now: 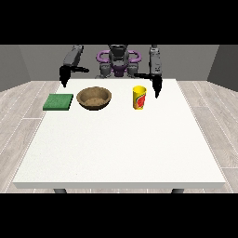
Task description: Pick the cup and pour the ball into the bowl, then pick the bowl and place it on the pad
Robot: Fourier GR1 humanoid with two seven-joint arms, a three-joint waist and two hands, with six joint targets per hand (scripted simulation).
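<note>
A yellow cup (139, 98) with a red mark stands upright on the white table (121, 144), right of centre at the back. I cannot see inside it, so no ball shows. A brown bowl (94, 97) sits to its left. Further left lies a flat green pad (58, 102). The hand at the view's right (157, 87) hangs just right of the cup, fingers pointing down, apart from it. The hand at the view's left (64, 77) hangs above the table's back left corner, behind the pad, holding nothing.
The robot's torso (118, 62) stands behind the table's far edge. A wide stretch of bare table lies between the objects and the near edge. Wooden floor surrounds the table.
</note>
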